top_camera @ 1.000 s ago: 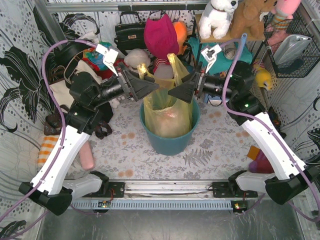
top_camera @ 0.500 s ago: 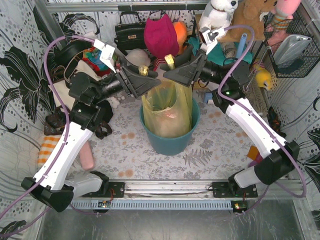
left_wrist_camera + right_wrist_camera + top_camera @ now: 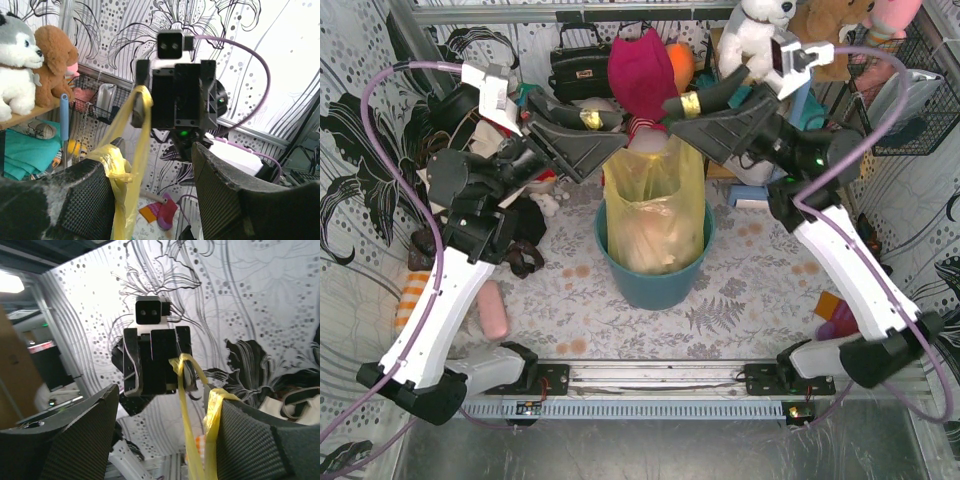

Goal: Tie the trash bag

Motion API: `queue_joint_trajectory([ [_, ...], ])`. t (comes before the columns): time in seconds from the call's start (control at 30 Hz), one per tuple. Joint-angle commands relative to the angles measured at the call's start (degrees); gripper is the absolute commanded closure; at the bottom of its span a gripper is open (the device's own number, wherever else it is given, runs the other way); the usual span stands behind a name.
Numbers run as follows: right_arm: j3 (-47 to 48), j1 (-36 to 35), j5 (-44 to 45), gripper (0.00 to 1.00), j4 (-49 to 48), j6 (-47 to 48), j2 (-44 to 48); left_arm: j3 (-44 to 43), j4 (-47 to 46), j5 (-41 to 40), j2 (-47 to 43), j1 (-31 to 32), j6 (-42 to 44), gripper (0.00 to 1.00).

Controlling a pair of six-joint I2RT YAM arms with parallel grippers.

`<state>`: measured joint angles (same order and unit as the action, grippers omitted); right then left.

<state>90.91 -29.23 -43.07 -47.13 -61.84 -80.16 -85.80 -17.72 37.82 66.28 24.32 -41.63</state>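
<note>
Seeing the trash bag [image 3: 655, 205] standing in the teal bin [image 3: 655, 285], mid-table [image 3: 750, 300], yellow film well above the rim. Can make out something pale through the plastic, low down. Tracing two handle strips up from the bag mouth: one [image 3: 590, 120] to the left gripper [image 3: 603, 125], the other [image 3: 690, 103] to the right gripper [image 3: 678, 106]. Both grippers high over the bin, facing each other, near but apart.

Left wrist view: reading the left gripper as open, with a clear gap between its own fingers [image 3: 75, 200] and nothing pinched. Finding a bunched strip draped against the inner edge of the finger on the left of that view. Also a second strip running up to the right gripper opposite, looped over one of its fingers [image 3: 136, 112].

Right wrist view: much the same, mirrored. Reading the right gripper as open too, wide gap, fingers [image 3: 260, 440] clamped on nothing. Seeing one strip on the edge of the finger on the right of that view. Another strip climbing to the left gripper ahead, hooked round one finger [image 3: 187, 375].

Hooked rather than gripped on both sides. Cannot confirm any knot between the strips.

Along the back: black handbag [image 3: 580, 65], magenta cloth item [image 3: 642, 70], white plush dog [image 3: 755, 25]. At right, wire basket [image 3: 905, 100]. On the table at left, pink cylinder [image 3: 495, 312].
</note>
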Motion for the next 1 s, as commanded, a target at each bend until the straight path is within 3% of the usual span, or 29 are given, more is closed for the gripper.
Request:
queue_joint_trajectory([
  [0.0, -7.5, 0.0, 7.4, 0.32, 11.3, 12.4, 9.1, 2.2, -1.5, -2.8, -1.8, -0.2, 1.8, 0.36],
  [0.13, -16.1, 0.0, 9.2, 0.32, 12.1, 12.5, 13.4, 7.5, -1.3, -2.9, -3.5, -0.2, 1.3, 0.36],
  [0.23, -17.1, 0.0, 9.4, 0.33, 11.3, 11.9, 13.3, 8.2, -1.2, -3.2, -3.7, -0.2, 1.3, 0.36],
  [0.47, -2.7, 0.0, 8.4, 0.37, 15.6, 12.9, 7.0, -4.1, 5.7, -3.6, -0.7, -0.2, 5.8, 0.36],
  [0.6, 1.7, 0.0, 8.9, 0.38, 20.1, 15.0, 6.6, -5.6, 9.6, -5.9, -2.4, -0.1, 8.3, 0.36],
  [0.97, -13.6, 0.0, 6.0, 0.35, 21.4, 14.1, 12.0, 7.9, 11.8, -2.9, -7.7, -0.1, 8.6, 0.33],
])
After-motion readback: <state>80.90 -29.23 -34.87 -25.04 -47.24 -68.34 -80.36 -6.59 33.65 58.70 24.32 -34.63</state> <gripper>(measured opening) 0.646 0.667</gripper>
